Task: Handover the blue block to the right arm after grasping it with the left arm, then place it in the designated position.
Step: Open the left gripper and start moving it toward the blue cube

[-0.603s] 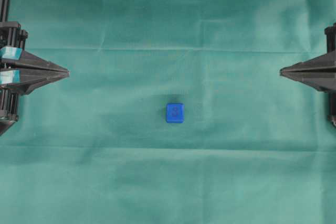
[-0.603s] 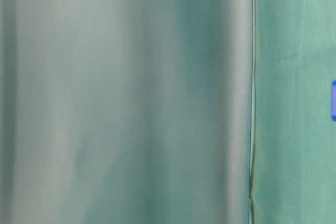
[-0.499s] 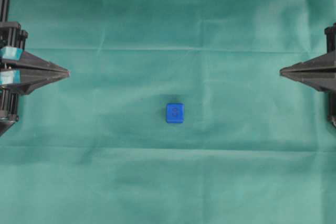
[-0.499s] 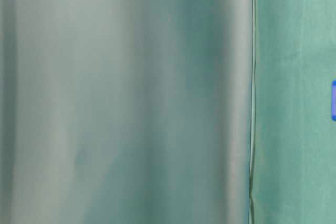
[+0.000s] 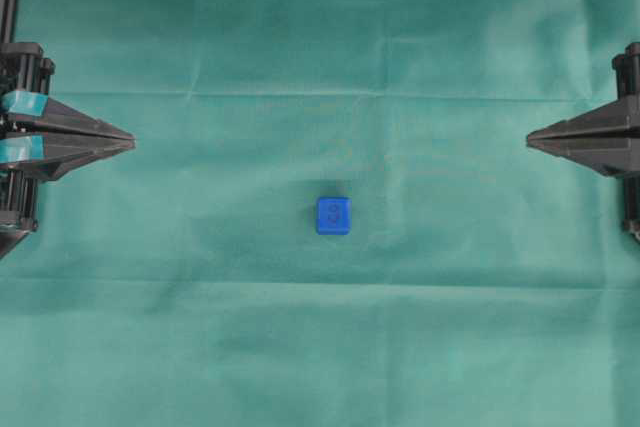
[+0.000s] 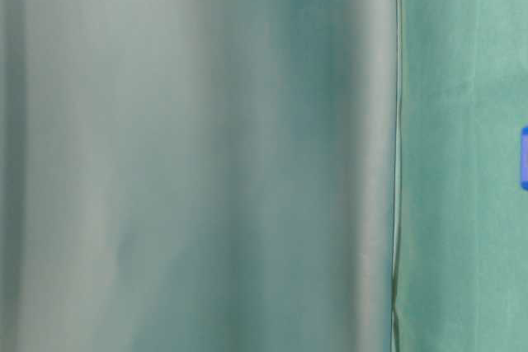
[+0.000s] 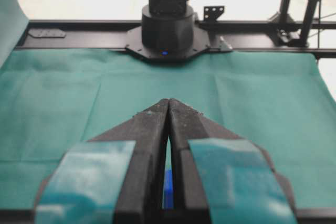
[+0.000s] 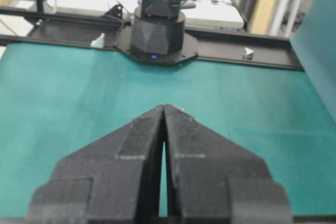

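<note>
1. Your block [image 5: 333, 215] sits alone near the middle of the green cloth [image 5: 320, 37] on the tabletop, well apart from both grippers, so either arm has a clear line to it
2. The left gripper [image 5: 128, 140], the one with teal tape, waits at the left edge with its fingers pressed together and holding nothing; you must spread them before the grasp
3. The right gripper [image 5: 532, 139] mirrors it at the right edge, fingers likewise together and empty, kept back so the left arm can go first
4. In the left wrist view a sliver of blue shows through the slit between the fingers, so the block lies roughly ahead of that gripper
5. You cannot make out the target dots in these views; nothing of the task looks begun yet
</note>
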Controlling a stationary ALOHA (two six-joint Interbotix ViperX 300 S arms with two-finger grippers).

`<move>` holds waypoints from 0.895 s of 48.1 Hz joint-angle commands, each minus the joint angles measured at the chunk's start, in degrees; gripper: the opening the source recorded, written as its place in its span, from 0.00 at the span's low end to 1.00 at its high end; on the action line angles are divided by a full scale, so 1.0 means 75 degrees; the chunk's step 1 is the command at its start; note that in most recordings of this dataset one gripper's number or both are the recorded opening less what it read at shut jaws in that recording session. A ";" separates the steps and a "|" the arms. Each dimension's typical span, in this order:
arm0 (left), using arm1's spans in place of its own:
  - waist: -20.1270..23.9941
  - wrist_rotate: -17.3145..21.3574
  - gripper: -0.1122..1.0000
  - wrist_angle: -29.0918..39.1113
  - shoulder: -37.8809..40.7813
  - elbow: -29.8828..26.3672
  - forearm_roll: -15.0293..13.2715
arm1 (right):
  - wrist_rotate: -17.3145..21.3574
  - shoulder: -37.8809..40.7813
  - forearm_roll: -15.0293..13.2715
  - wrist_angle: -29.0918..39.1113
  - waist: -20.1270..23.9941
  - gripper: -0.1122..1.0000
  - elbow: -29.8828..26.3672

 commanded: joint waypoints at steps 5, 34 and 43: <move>0.0023 -0.0012 0.22 -0.0035 0.0082 -0.0246 0.0023 | 0.0047 0.0047 0.0035 -0.0047 -0.0023 0.11 -0.0211; -0.0012 -0.0059 1.00 0.0152 0.0082 -0.0340 0.0023 | 0.0082 0.0094 0.0012 -0.0012 -0.0070 0.94 -0.0258; -0.0012 -0.0059 1.00 0.0152 0.0094 -0.0375 0.0023 | 0.0082 0.0094 0.0012 0.0000 -0.0070 0.94 -0.0258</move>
